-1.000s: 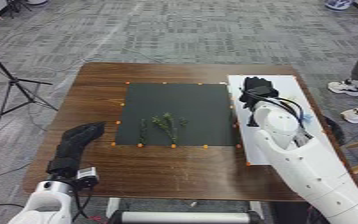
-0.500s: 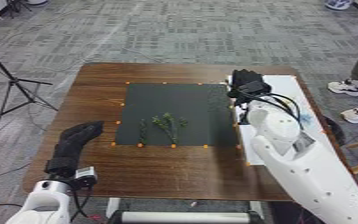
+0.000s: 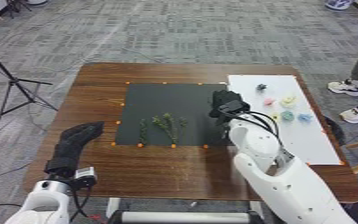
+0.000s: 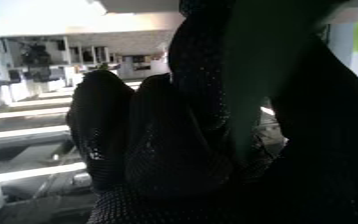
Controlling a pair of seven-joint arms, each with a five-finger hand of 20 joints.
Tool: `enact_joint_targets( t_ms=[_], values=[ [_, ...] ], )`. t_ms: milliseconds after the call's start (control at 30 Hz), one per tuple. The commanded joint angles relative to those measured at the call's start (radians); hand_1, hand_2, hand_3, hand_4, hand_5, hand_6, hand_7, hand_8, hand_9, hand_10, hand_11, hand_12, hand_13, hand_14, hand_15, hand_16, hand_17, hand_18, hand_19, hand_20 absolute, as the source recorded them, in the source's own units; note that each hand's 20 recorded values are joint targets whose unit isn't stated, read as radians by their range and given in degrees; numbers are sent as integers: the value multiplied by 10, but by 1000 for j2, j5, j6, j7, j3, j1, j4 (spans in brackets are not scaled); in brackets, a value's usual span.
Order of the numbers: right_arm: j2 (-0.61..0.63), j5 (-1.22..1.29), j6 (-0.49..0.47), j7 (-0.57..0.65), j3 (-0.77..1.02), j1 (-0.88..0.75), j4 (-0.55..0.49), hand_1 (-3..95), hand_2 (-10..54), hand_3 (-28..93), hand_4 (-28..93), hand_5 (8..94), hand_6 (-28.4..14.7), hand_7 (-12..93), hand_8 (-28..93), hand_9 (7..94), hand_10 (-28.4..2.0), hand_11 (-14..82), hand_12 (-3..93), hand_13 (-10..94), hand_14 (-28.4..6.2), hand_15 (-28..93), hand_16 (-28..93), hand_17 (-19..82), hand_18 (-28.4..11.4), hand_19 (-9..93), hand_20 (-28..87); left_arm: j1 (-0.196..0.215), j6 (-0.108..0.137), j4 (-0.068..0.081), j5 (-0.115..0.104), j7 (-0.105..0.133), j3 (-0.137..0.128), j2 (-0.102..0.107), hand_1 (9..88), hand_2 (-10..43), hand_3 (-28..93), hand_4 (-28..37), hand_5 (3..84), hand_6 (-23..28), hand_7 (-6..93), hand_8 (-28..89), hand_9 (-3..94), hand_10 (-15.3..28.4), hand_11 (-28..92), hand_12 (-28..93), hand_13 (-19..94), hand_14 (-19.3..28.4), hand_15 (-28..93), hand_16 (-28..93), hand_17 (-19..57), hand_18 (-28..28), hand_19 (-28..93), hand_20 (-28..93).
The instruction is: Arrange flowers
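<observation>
Over the black sheet's (image 3: 167,96) right edge, a green leaf (image 4: 262,55) is held pinched in the right hand (image 3: 230,104)'s curled fingers.

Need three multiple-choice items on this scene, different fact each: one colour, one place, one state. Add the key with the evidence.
1. What colour is the mat?
A) white
B) red
C) dark grey

2. Where is the pink flower?
A) on the white sheet
B) on the mat
C) on the floor

3. How are the green sprigs near the mat's front edge?
A) upright in a vase
B) lying down
C) tied in one bundle

Key:
1. C: the head view shows a dark grey rectangle on the brown table.
2. A: it sits on the sheet at the table's right side.
3. B: they lie apart along the mat, with no vase around them.
</observation>
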Motion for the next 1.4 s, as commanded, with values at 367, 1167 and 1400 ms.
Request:
enact_joint_targets(
  t_ms=[367,1167,1400],
  values=[
    [-88,1,-62,4,4,-58,54,507,-95,654,-35,816,-1,365,281,937,-75,498,238,937,-22,707,377,711,-131,932,611,8,-14,-11,-1,-26,-3,6,291,20,702,-173,503,50,171,-70,434,128,200,120,338,170,199,12,51,123,106,173],
    [-127,19,-20,-20,-15,-44,57,515,-95,647,-46,820,-5,361,266,937,-76,501,233,937,-23,711,366,712,-129,932,606,3,-10,-8,-4,-19,5,3,291,20,701,-173,502,50,170,-69,434,128,200,120,338,169,198,12,49,124,106,172],
    [-126,12,-13,-27,-25,-47,52,515,-95,647,-48,821,-7,359,269,937,-77,500,234,937,-22,708,367,710,-130,932,604,-1,-16,-6,-4,-19,6,1,292,20,701,-174,503,51,170,-69,434,128,200,120,337,170,199,12,50,123,105,171]
  ],
)
